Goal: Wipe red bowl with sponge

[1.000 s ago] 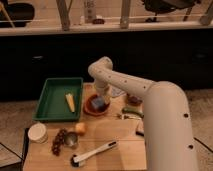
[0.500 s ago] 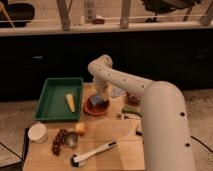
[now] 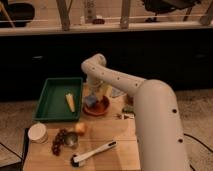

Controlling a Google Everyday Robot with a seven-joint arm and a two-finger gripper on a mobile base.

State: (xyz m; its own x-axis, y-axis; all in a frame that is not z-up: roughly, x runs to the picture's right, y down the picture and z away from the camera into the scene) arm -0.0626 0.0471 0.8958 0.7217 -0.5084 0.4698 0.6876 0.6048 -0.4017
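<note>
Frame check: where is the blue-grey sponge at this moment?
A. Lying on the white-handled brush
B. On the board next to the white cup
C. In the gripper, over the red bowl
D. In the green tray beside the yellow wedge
C: the sponge is in the gripper, over the red bowl, just right of the green tray.

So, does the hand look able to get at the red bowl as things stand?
Probably yes. The hand hangs right over the red bowl, with the sponge in its grip, and nothing seems to stand between them. The green tray lies beside the bowl, not in the way.
</note>
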